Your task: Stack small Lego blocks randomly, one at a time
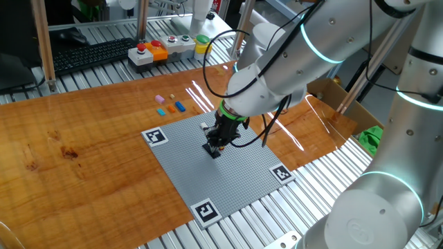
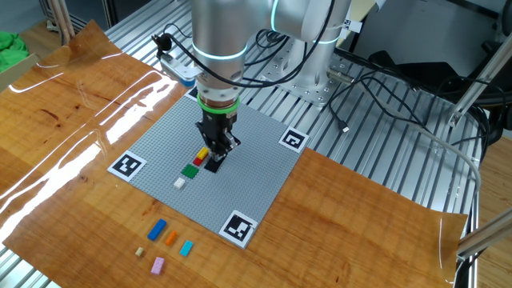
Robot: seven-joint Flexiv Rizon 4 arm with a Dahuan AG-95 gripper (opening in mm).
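Note:
My gripper [image 2: 214, 159] points straight down at the middle of the grey baseplate [image 2: 248, 172]. Its fingers stand close together on a small black Lego block [image 2: 213, 166] that touches the plate. Right beside it lie a yellow block [image 2: 202, 151], a red block [image 2: 198, 160], a green block [image 2: 190, 170] and a white block [image 2: 179, 182] in a short diagonal row. In one fixed view the gripper [image 1: 214, 147] hides most of that row; only the white block [image 1: 205, 126] and a bit of the red and yellow ones show.
Loose blocks lie on the wooden table off the plate: blue [image 2: 157, 230], orange [image 2: 170, 237], light blue [image 2: 186, 248], pink [image 2: 158, 265]. A push-button box [image 1: 154, 52] stands at the table's far edge. Cables hang from the arm.

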